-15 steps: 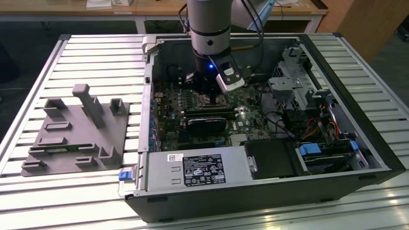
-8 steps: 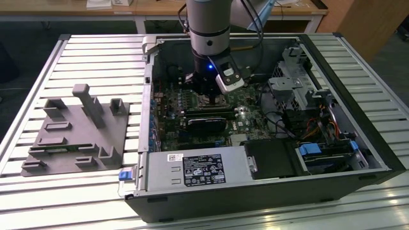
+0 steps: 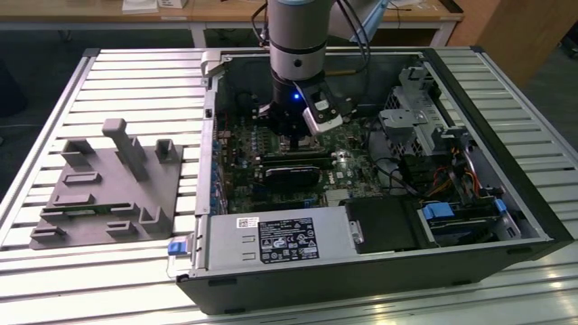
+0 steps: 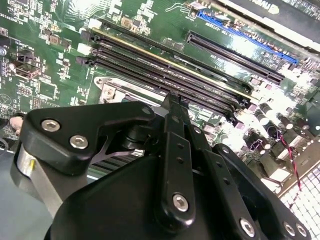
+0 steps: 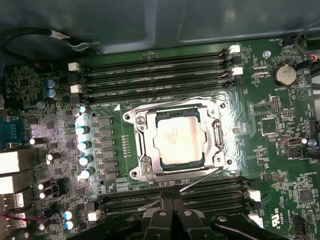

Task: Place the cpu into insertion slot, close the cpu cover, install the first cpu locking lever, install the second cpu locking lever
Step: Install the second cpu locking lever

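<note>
One cpu (image 5: pixel 178 141) seated in insertion slot (image 5: pixel 141 167) under closed cpu cover (image 5: pixel 216 142); gripper (image 5: pixel 172 216) fingers pressed together, empty.

Exterior view high, angled down; both wrist views close over motherboard (image 5: pixel 280 150).

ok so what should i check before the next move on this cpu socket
1. cpu flat in the insertion slot: ok.
2. cpu cover down over the chip's edges: ok, as far as it shows.
3. Near locking lever, on the gripper's side of the cover: not ok, it slants away from the cover.
4. Far locking lever, along the opposite edge: cannot tell if hooked.
5. gripper close to the near lever's free end: ok.
</note>
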You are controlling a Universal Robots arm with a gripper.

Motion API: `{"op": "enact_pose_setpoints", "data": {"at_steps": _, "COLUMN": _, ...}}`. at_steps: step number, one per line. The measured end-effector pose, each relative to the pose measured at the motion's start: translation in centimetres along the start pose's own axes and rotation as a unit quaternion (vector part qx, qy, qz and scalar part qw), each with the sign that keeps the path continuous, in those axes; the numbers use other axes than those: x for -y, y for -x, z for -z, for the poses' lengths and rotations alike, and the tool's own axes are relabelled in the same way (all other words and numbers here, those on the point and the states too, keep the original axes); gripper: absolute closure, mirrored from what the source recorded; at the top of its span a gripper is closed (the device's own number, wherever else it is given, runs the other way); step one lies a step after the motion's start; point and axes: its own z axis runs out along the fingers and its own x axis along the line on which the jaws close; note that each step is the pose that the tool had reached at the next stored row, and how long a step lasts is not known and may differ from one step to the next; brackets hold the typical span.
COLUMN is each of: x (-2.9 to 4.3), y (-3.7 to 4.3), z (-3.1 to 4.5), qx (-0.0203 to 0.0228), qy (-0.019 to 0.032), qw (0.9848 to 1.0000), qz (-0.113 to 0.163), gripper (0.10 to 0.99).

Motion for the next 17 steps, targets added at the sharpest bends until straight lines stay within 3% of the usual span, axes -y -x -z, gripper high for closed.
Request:
{"op": "enact_pose_setpoints", "data": {"at_steps": 5, "x": 0.04, "y": -0.03, "z": -0.09, "qx": 0.0000, "qy": 0.0005, "qw": 1.0000, "qz": 0.000, "gripper": 0.980}}
{"op": "enact_pose_setpoints", "data": {"at_steps": 7, "x": 0.17, "y": -0.08, "z": -0.28, "qx": -0.0003, "qy": 0.0028, "qw": 1.0000, "qz": 0.000, "gripper": 0.980}}
{"op": "enact_pose_setpoints", "data": {"at_steps": 10, "x": 0.47, "y": -0.18, "z": -0.59, "qx": -0.0014, "qy": 0.0101, "qw": 0.9999, "qz": 0.001, "gripper": 0.980}}
{"op": "enact_pose_setpoints", "data": {"at_steps": 17, "x": 1.11, "y": -0.38, "z": -1.16, "qx": -0.0048, "qy": 0.0341, "qw": 0.9994, "qz": 0.003, "gripper": 0.980}}
